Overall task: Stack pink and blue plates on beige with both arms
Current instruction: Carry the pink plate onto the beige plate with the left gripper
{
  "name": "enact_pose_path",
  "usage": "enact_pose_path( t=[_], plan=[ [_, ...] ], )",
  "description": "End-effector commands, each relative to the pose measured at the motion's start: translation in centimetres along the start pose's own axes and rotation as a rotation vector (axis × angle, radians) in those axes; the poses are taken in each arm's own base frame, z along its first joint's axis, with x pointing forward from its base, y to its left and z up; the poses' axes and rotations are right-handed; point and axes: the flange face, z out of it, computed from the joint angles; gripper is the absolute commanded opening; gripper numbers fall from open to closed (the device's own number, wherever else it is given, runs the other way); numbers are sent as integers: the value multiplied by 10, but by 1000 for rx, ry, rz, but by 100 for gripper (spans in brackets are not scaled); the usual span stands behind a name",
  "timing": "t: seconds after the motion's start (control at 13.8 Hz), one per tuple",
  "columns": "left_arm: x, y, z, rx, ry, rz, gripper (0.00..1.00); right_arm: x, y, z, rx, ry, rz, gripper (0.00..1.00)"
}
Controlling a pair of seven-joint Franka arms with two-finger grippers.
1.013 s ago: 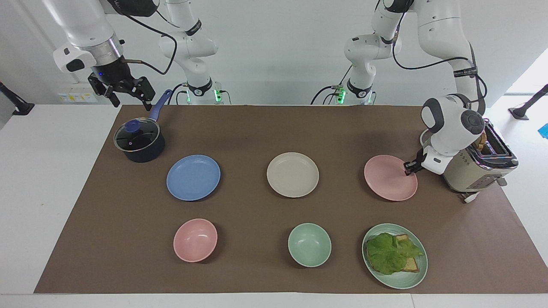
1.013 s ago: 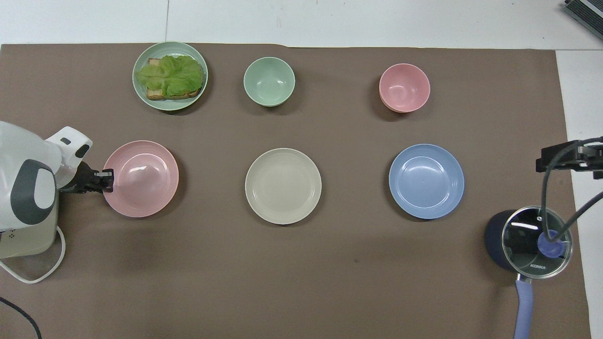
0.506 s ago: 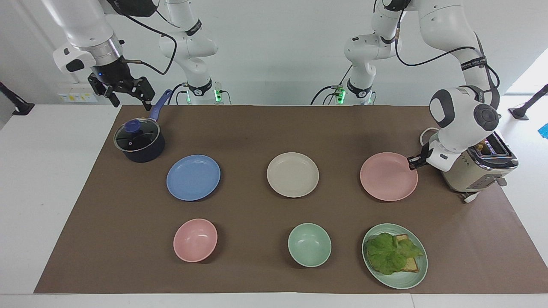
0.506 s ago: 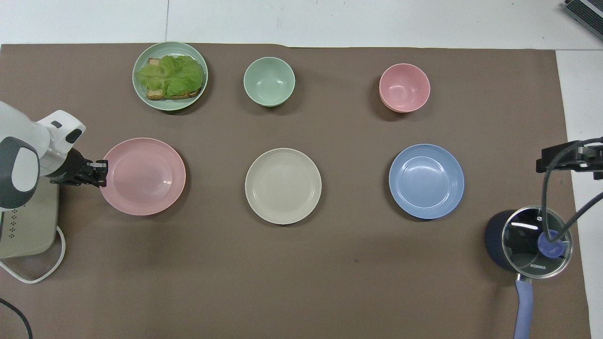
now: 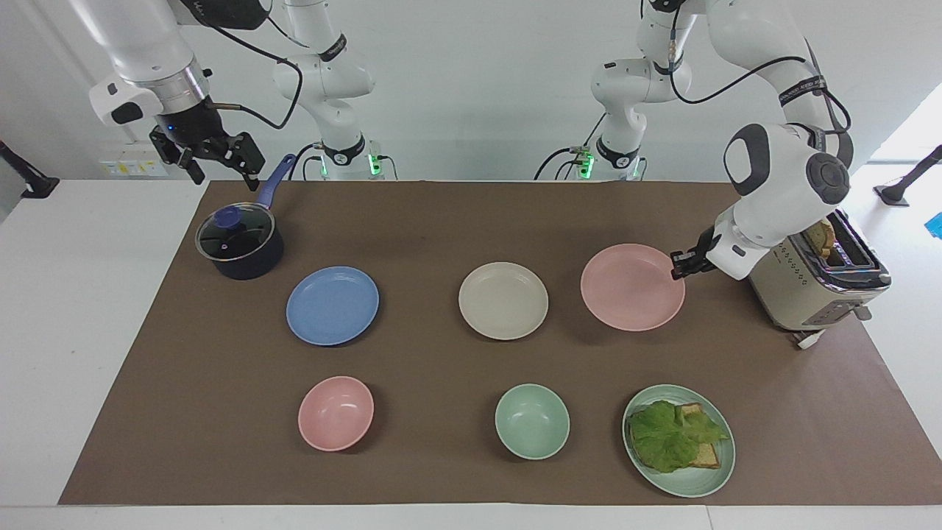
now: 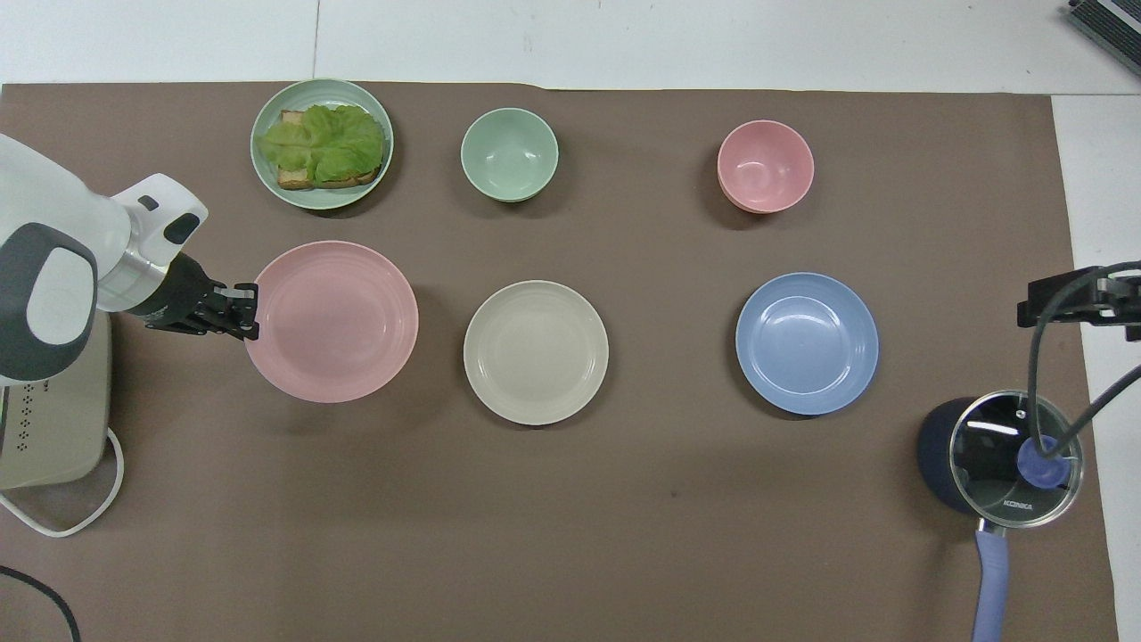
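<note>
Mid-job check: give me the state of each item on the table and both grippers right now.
pink plate: lifted, held by its rim
left gripper: shut on pink plate
right gripper: open, waiting above the pot
blue plate: flat on table
beige plate: empty
pot: lid on
toaster: bread inside

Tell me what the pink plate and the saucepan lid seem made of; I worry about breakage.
The pink plate, shut in the left gripper by its rim, looks like glossy plastic or melamine: smooth, evenly coloured, with a shine. The saucepan lid looks like clear glass in a shiny metal rim, with a blue knob, probably plastic.
</note>
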Motion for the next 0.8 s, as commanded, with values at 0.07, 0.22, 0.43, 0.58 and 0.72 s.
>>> enact_pose_path(
  t=[0.07, 0.22, 0.43, 0.58, 0.72],
  plan=[
    [-20, 66, 6, -36, -5, 6, 0, -7, 5, 0, 10, -1, -8, 100],
    [-29, 103, 16, -37, 16, 4, 0, -7, 7, 0, 10, -1, -3, 100],
    [-43, 154, 47, -40, 61, -30, 0, -9, 10, 1, 11, -3, 0, 100],
    [-51, 176, 61, -40, 69, -2, 0, -9, 10, 1, 11, -3, 0, 100],
    [-52, 195, 80, -52, 95, -22, 0, -9, 11, 1, 11, -3, 1, 100]
  ],
)
